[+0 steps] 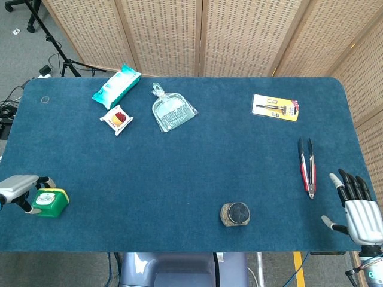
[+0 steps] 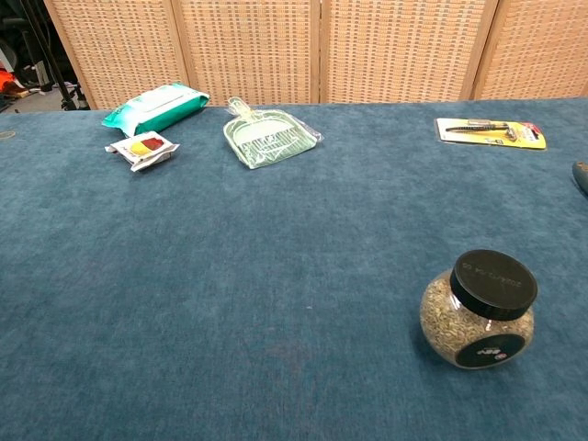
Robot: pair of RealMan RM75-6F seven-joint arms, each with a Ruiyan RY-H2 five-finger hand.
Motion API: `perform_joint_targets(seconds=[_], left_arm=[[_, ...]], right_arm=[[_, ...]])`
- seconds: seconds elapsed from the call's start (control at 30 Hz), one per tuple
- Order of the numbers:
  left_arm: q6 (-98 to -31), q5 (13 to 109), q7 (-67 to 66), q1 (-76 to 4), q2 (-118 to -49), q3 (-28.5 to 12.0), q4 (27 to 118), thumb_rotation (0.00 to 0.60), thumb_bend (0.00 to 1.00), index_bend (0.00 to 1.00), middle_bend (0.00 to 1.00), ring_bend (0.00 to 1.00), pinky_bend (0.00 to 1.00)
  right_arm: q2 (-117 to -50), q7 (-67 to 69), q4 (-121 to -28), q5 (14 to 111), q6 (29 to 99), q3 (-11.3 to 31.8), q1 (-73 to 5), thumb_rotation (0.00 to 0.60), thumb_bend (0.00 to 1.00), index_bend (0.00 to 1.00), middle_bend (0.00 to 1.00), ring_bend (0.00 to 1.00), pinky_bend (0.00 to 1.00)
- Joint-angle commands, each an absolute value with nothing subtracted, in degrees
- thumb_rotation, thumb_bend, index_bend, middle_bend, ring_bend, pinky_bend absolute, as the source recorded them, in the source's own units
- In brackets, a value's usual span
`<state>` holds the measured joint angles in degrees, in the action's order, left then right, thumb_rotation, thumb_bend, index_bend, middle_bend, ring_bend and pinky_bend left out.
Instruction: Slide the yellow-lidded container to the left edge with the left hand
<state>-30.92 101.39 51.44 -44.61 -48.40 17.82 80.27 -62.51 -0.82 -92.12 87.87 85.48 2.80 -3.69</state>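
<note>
Head view: yellow-lidded container (image 1: pixel 49 201) is held tilted, just off the table, near its left edge, front corner. Left hand (image 1: pixel 18 188) grips its left side. Right hand (image 1: pixel 358 206) hovers w/ fingers spread, empty. Container is being lifted and tilted, not slid.

Chest view: no hands or container visible, only black-lidded jar (image 2: pixel 478 310).

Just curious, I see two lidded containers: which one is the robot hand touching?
The small green container with the yellow lid, near the table's left edge, held in the left robot hand. The black-lidded jar stands alone.
</note>
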Motion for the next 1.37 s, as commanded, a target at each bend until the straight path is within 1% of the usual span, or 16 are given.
perform_joint_targets(seconds=[0.03, 0.13, 0.17, 0.2, 0.23, 0.27, 0.3, 0.33, 0.47, 0.73, 0.8, 0.93, 1.0, 1.07, 1.17, 1.37], left_arm=[[-25.16, 99.26, 51.61, -48.49, -50.33, 18.63, 81.87, 0.600, 0.54, 0.70, 0.45, 0.46, 0.50], [-23.91, 98.81, 52.83, -49.22, -51.83, 19.07, 80.38, 0.600, 0.54, 0.70, 0.42, 0.44, 0.50], [-23.41, 98.47, 52.63, -49.35, -52.23, 19.12, 79.66, 0.600, 0.53, 0.63, 0.32, 0.35, 0.47], [-23.08, 98.15, 52.08, -49.38, -52.49, 19.06, 79.10, 0.600, 0.51, 0.47, 0.18, 0.21, 0.36], [-22.63, 97.48, 50.53, -49.22, -52.94, 18.81, 78.13, 0.600, 0.50, 0.37, 0.12, 0.15, 0.28], [-22.48, 96.35, 48.49, -48.73, -53.47, 18.25, 77.12, 0.600, 0.48, 0.17, 0.02, 0.04, 0.13], [-23.41, 94.02, 45.31, -47.47, -54.12, 16.87, 75.76, 0.600, 0.46, 0.04, 0.00, 0.00, 0.03], [-24.88, 92.02, 42.80, -46.18, -54.56, 15.68, 75.06, 0.600, 0.46, 0.00, 0.00, 0.00, 0.00], [-34.83, 86.22, 37.28, -40.72, -53.41, 11.76, 76.58, 0.600, 0.43, 0.00, 0.00, 0.00, 0.00], [-41.79, 85.15, 37.35, -36.70, -51.18, 9.56, 78.44, 0.600, 0.41, 0.00, 0.00, 0.00, 0.00], [-46.00, 86.50, 38.12, -34.88, -50.53, 9.27, 78.91, 0.600, 0.34, 0.00, 0.00, 0.00, 0.00], [-60.48, 85.21, 31.15, -27.65, -51.70, 6.82, 80.34, 0.600, 0.06, 0.00, 0.00, 0.00, 0.00], [-67.36, 83.22, 25.24, -24.01, -53.78, 5.15, 81.21, 0.600, 0.01, 0.00, 0.00, 0.00, 0.00], [-73.14, 81.10, 19.80, -20.67, -56.04, 3.66, 83.03, 0.600, 0.00, 0.00, 0.00, 0.00, 0.00], [-78.20, 79.34, 13.72, -17.53, -58.26, 2.42, 85.65, 0.600, 0.00, 0.00, 0.00, 0.00, 0.00], [-84.80, 77.19, 7.99, -13.21, -63.32, 0.18, 87.68, 0.600, 0.00, 0.00, 0.00, 0.00, 0.00]], right_arm=[[-62.51, -0.80, -92.07, 87.73, 85.41, 2.86, -3.72, 0.600, 0.00, 0.04, 0.00, 0.00, 0.00], [-62.52, -0.83, -92.07, 87.70, 85.35, 2.88, -3.76, 0.600, 0.00, 0.04, 0.00, 0.00, 0.00], [-62.52, -0.85, -92.07, 87.69, 85.30, 2.87, -3.78, 0.600, 0.00, 0.04, 0.00, 0.00, 0.00], [-62.51, -0.84, -92.09, 87.67, 85.26, 2.86, -3.79, 0.600, 0.00, 0.04, 0.00, 0.00, 0.00], [-62.51, -0.82, -92.08, 87.62, 85.20, 2.87, -3.80, 0.600, 0.00, 0.04, 0.00, 0.00, 0.00], [-62.51, -0.84, -92.07, 87.59, 85.17, 2.87, -3.81, 0.600, 0.00, 0.04, 0.00, 0.00, 0.00], [-62.52, -0.87, -92.07, 87.55, 85.18, 2.89, -3.81, 0.600, 0.00, 0.04, 0.00, 0.00, 0.00], [-62.53, -0.86, -92.09, 87.54, 85.19, 2.89, -3.81, 0.600, 0.00, 0.04, 0.00, 0.00, 0.00], [-62.50, -0.86, -92.09, 87.46, 85.07, 2.90, -3.85, 0.600, 0.00, 0.04, 0.00, 0.00, 0.00], [-62.45, -0.88, -92.26, 87.71, 85.29, 2.78, -3.76, 0.600, 0.00, 0.04, 0.00, 0.00, 0.00], [-62.43, -0.80, -92.25, 87.70, 85.39, 2.83, -3.74, 0.600, 0.00, 0.04, 0.00, 0.00, 0.00], [-62.67, -0.74, -91.94, 88.31, 85.83, 2.79, -3.74, 0.600, 0.00, 0.04, 0.00, 0.00, 0.00], [-62.88, -0.71, -91.53, 88.69, 86.13, 2.79, -3.76, 0.600, 0.00, 0.04, 0.00, 0.00, 0.00], [-63.11, -0.55, -91.05, 88.74, 86.11, 2.78, -3.80, 0.600, 0.00, 0.04, 0.00, 0.00, 0.00], [-63.28, 0.17, -90.49, 88.96, 86.37, 2.92, -3.88, 0.600, 0.00, 0.04, 0.00, 0.00, 0.00], [-63.70, 1.43, -89.12, 88.99, 87.36, 3.45, -3.81, 0.600, 0.00, 0.04, 0.00, 0.00, 0.00]])
